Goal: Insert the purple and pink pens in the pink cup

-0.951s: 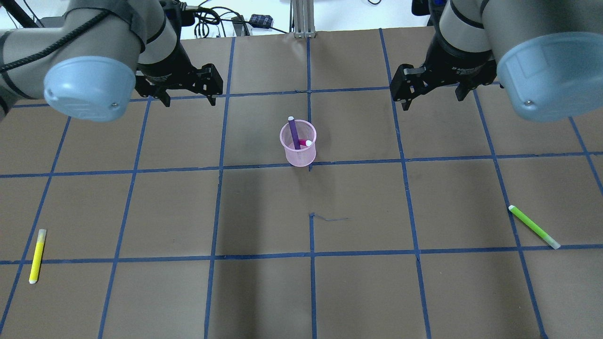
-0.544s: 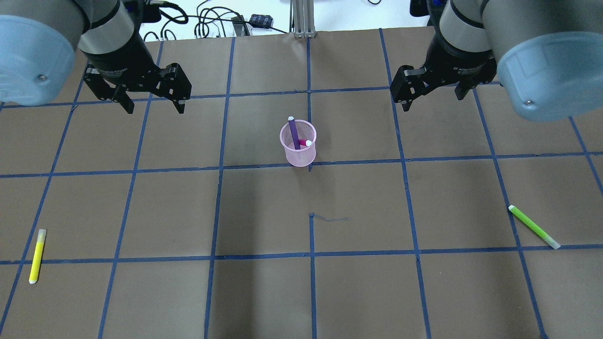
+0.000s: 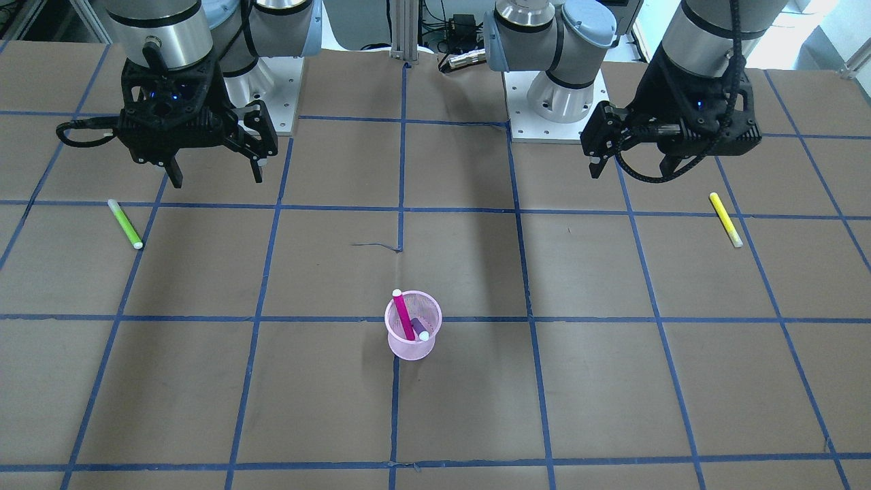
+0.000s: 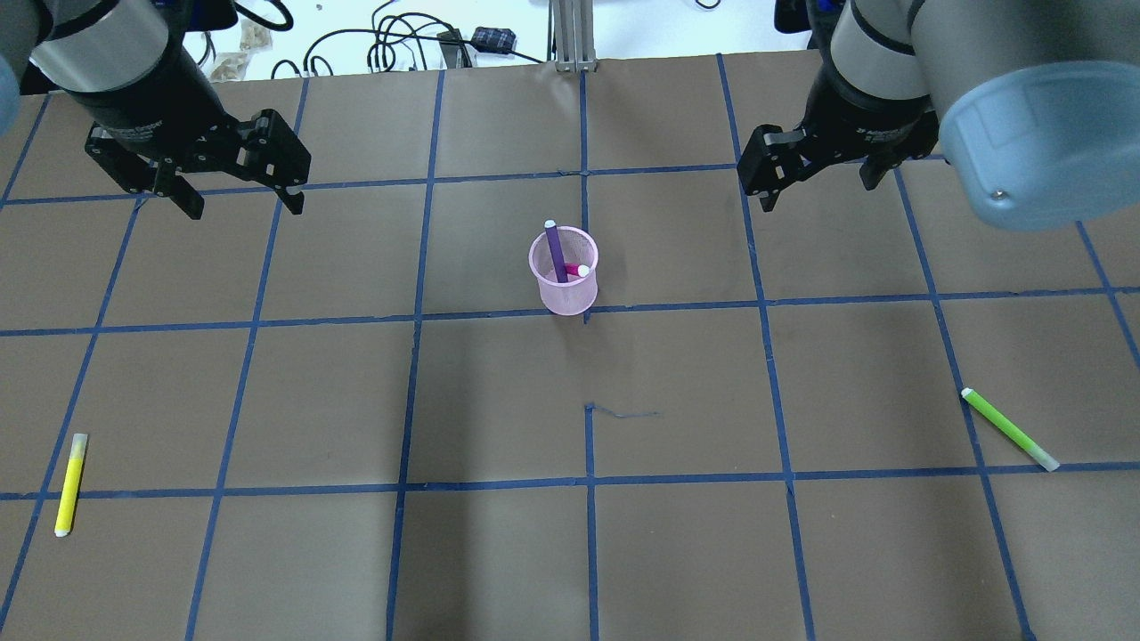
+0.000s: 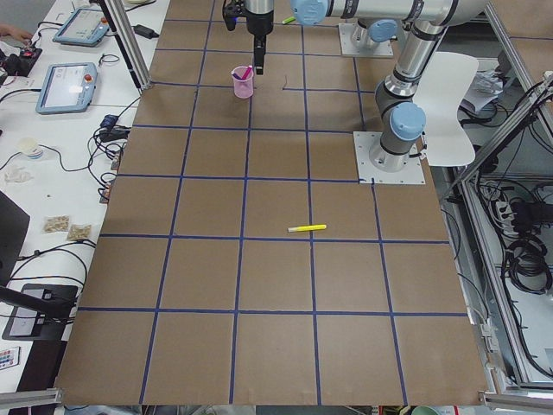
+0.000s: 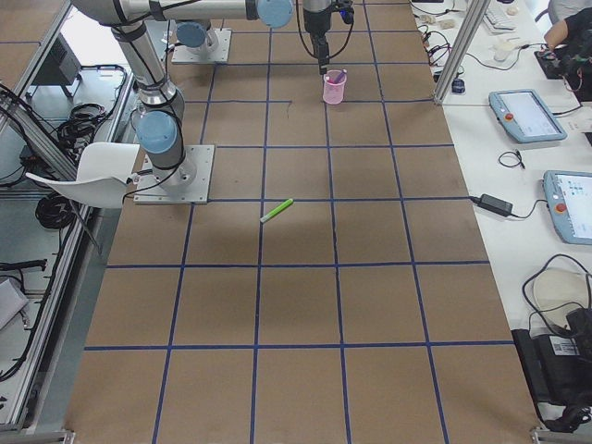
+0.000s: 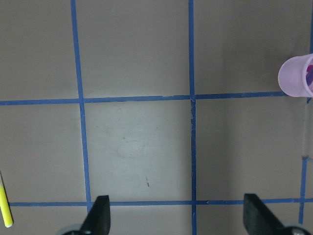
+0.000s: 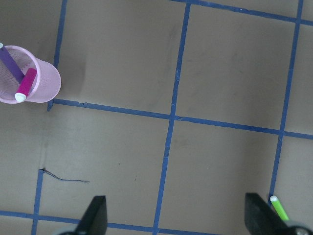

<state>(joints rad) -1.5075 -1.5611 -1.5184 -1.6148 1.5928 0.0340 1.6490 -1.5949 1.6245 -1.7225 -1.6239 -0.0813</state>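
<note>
Overhead: left gripper [image 4: 245, 209], jaws spread, empty, now drawn further out to its own side. Right gripper [image 4: 818, 194], spread, empty, unmoved. Pink cup [image 4: 565, 289] stands between them, well apart from both, holding purple pen [image 4: 556, 252] and pink pen [image 4: 577, 269]. Judged: task done, left arm retreating.
Front: same tally.
Left wrist: cup cut by the frame edge, off to the fingers' right, contents barely legible. Yellow pen [image 7: 5, 208] cropped.
Right wrist: green pen [image 8: 278, 205] partly hidden behind a finger.

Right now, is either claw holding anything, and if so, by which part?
Nothing is held. The left gripper and the right gripper both hang open and empty; the purple pen and pink pen stand in the pink cup.
</note>
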